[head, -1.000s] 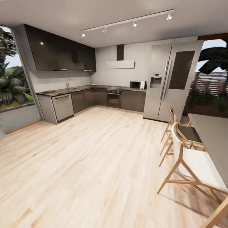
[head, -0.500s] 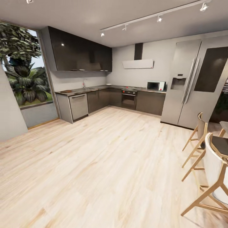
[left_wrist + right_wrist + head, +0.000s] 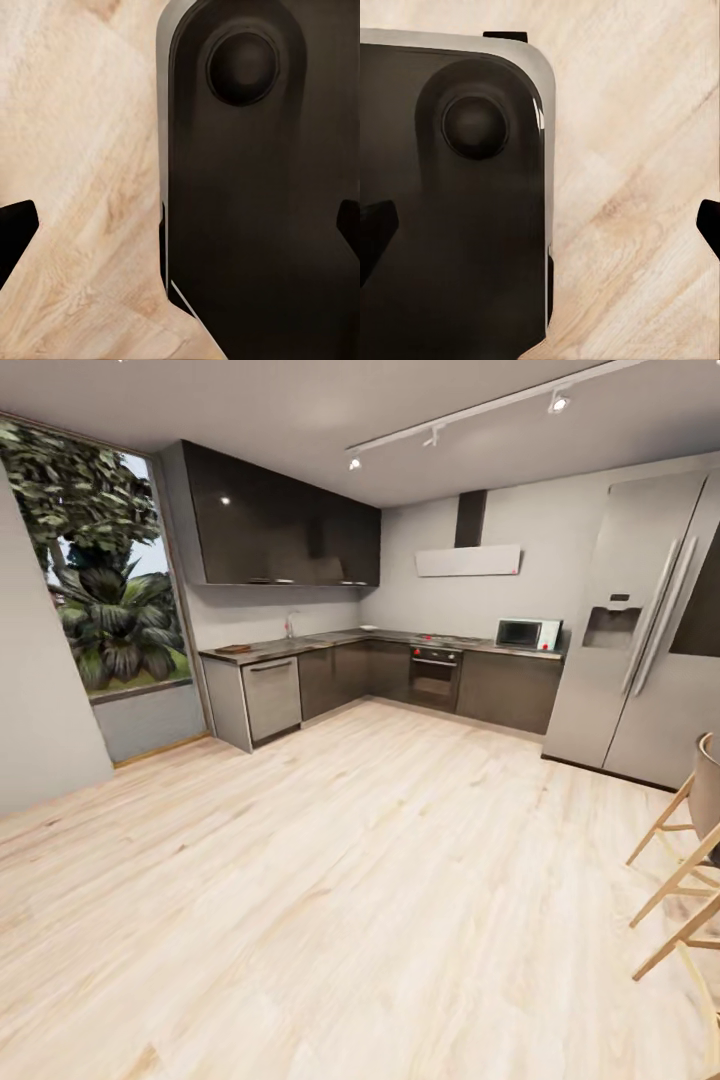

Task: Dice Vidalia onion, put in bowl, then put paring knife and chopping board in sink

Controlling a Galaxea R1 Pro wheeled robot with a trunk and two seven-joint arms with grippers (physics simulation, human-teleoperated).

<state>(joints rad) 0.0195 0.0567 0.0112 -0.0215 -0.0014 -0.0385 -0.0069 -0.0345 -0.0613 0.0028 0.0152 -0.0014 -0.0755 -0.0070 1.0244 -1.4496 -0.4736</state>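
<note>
Across a wide pale wood floor [image 3: 330,880], the countertop [image 3: 300,643] is running along the far wall, its chrome tap [image 3: 291,624] marking the sink. Left gripper [image 3: 180,225] and right gripper [image 3: 540,225] are hanging wide open, empty, above the robot's dark base [image 3: 255,210].

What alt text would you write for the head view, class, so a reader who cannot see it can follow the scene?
An L-shaped kitchen stands across a wide light wood floor: a grey countertop over dark cabinets, with a built-in oven, microwave and steel fridge. A window with palms is at left, a wooden chair at right.
</note>
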